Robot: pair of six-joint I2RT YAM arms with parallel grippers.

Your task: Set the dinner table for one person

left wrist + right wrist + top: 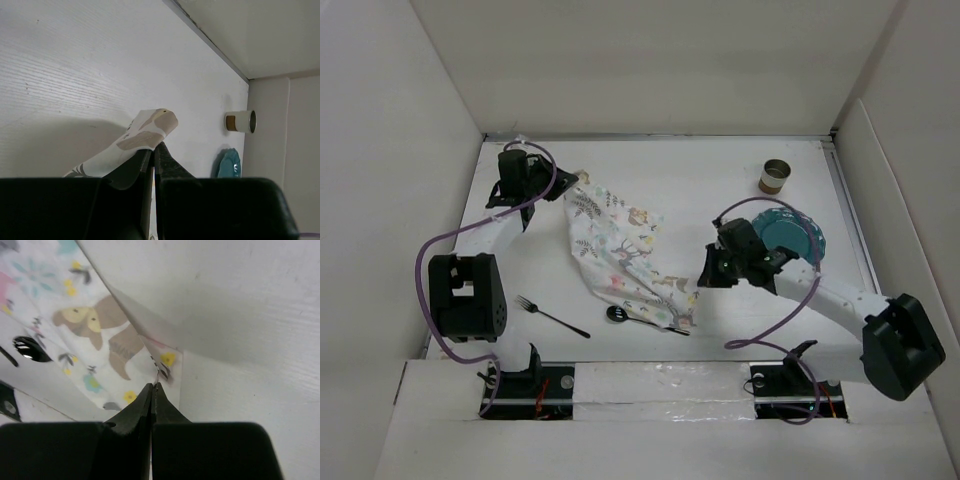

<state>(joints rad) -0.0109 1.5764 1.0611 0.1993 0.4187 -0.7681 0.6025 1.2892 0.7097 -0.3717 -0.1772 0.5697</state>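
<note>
The dinner table (700, 175) is a plain white surface walled by white panels. A mat printed with pastel animals and leaves (620, 250) hangs stretched and twisted between my two grippers. My left gripper (563, 188) is shut on its far left corner; the left wrist view shows the gripper (153, 147) pinching that corner (147, 125). My right gripper (700, 283) is shut on the near right edge; the right wrist view shows the gripper (154, 386) clamping the mat (100, 330). A teal plate (790, 232) lies just behind the right arm.
A black fork (552, 317) lies near the front left. A black spoon (617, 314) lies beside the mat's near edge and also shows in the right wrist view (30, 349). A cup (775, 176) stands far right, also in the left wrist view (240, 121).
</note>
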